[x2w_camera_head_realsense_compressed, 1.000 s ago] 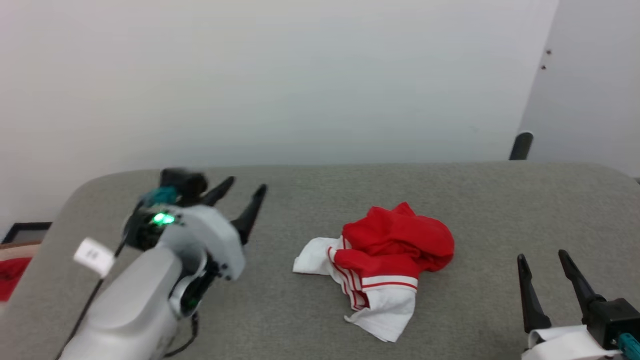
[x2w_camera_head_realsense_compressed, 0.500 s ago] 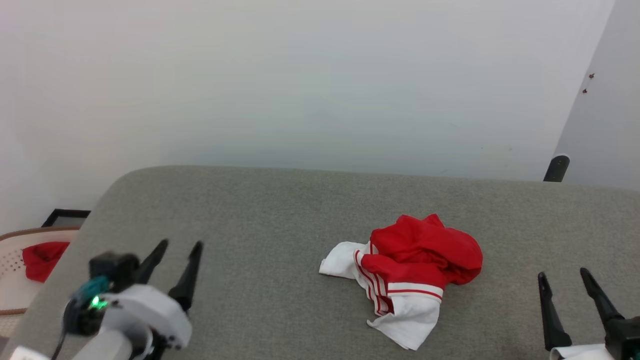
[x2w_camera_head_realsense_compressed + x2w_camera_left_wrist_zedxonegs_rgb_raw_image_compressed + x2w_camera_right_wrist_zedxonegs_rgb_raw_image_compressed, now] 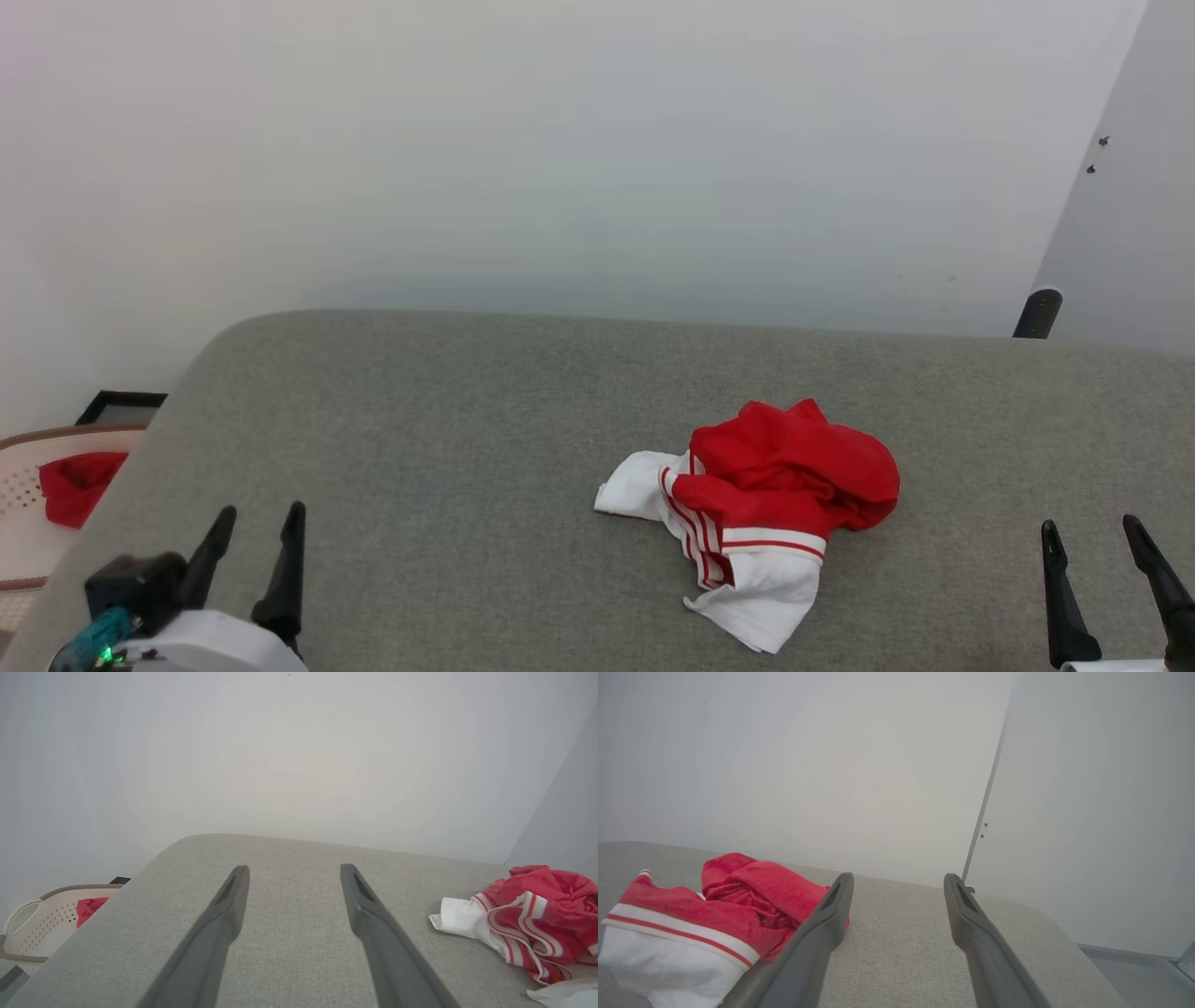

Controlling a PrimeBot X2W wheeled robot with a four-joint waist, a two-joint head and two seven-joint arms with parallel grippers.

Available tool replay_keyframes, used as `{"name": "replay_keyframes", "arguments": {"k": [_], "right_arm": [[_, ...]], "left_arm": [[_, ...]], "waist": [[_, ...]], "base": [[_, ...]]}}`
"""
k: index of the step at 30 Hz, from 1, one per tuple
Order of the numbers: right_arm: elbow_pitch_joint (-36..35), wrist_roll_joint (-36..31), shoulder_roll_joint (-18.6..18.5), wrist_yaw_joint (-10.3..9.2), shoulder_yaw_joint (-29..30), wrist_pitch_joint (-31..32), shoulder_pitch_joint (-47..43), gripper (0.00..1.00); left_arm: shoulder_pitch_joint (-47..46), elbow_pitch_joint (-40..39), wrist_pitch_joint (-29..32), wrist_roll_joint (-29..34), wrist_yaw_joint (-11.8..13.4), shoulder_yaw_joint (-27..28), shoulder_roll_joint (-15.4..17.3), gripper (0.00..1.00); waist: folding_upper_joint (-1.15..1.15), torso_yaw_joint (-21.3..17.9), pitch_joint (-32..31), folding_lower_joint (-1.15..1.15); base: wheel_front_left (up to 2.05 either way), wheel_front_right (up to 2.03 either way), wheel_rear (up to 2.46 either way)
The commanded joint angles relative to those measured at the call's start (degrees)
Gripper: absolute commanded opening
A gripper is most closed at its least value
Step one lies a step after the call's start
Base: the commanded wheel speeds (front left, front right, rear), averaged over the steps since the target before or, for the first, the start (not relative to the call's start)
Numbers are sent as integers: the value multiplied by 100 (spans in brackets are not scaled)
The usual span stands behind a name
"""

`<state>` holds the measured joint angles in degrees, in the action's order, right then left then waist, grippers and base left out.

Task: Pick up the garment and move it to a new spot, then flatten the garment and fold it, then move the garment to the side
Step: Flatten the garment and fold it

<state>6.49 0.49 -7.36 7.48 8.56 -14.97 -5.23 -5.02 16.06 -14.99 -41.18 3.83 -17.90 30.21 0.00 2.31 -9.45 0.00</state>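
The garment [image 3: 766, 504], a red T-shirt with white sleeves and striped trim, lies crumpled in a heap right of centre on the grey padded surface [image 3: 467, 420]. It also appears at the right edge of the left wrist view as the garment [image 3: 537, 914] and at the lower left of the right wrist view as the garment [image 3: 710, 914]. My left gripper [image 3: 261, 511] stands open at the lower left, far from the heap, nothing between its fingers. My right gripper [image 3: 1090, 525] is open at the lower right, a short way right of the heap.
Past the surface's left edge stands a pale perforated basket [image 3: 23, 523] holding a small red cloth [image 3: 75, 481]. A white wall rises behind the surface. A dark post [image 3: 1036, 313] stands at the far right corner. Bare grey surface lies between my left gripper and the heap.
My left arm has drawn back from above the surface's left middle to the lower left corner. The camera shifted a second ago, then held still. The garment lies unmoved.
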Motion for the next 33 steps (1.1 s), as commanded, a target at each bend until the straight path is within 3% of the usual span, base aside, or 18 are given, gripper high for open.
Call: {"name": "replay_keyframes", "arguments": {"k": [1,6,12,20,25,33], "right_arm": [[-2,-38,-5,3,4,-29,-20,100],[-3,-59,12,3,-14,-30,7,100],[30,-35,-4,3,-57,-30,126,100],[36,-18,3,3,-266,-29,383,100],[40,-9,58,3,-447,-29,567,100],[2,16,181,3,-577,-29,730,100]], "left_arm": [[99,-30,-18,94,-33,81,-41,100],[186,-75,-13,254,-138,249,-121,100],[-167,-110,275,197,-355,74,-140,100],[-1414,-62,1767,-150,-821,-381,-146,100],[-2146,230,2728,-443,-963,-610,-158,100],[-2773,775,3791,-851,-1086,-912,-113,100]], "waist": [[0,-10,8,0],[0,-47,31,0],[0,-130,125,0],[0,-477,412,0],[0,-861,608,0],[0,-1561,935,0]], "base": [[0,0,0],[0,0,0],[0,0,0],[0,0,0],[0,0,0],[0,0,0]]}}
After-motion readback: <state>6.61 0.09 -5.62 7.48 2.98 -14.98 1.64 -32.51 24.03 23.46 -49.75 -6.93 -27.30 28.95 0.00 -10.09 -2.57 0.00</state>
